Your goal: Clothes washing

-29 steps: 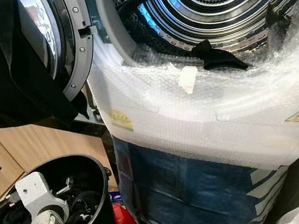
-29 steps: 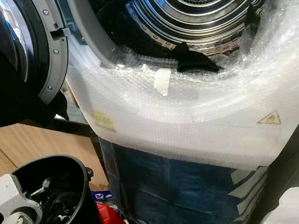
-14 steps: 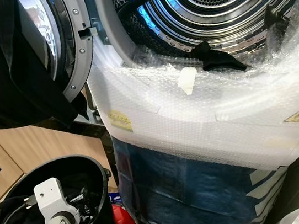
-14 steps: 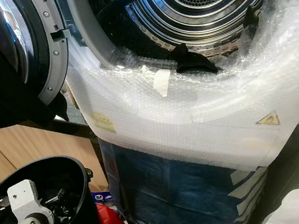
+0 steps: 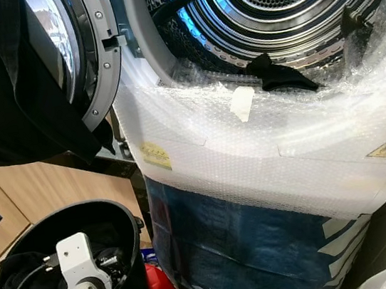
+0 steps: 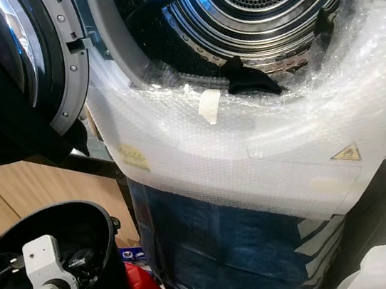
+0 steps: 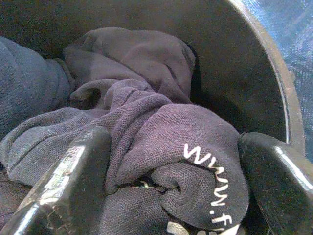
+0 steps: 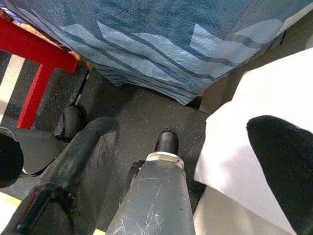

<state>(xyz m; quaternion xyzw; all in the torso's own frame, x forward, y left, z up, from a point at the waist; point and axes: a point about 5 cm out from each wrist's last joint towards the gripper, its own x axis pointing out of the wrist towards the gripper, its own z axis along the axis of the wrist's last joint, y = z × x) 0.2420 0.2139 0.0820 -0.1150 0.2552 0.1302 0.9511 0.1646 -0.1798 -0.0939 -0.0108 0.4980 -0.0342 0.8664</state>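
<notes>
Clothes (image 7: pixel 146 147) fill my near-left black bucket (image 5: pixel 121 219); left gripper (image 7: pixel 171 183) fingers straddle a dark lettered fold, not clamped. Right gripper (image 8: pixel 190 161) hangs wide open, holding nothing.

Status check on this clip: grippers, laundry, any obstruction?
Left gripper in black bucket, fingers open around dark garment. Right gripper idle, open, near floor. Washer door open; black cloth draped over drum lip.

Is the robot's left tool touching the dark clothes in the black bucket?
Touching. In the left wrist view, the left tool straddles the dark clothes in the black bucket, and the cloth bulges against both black fingers.
</notes>
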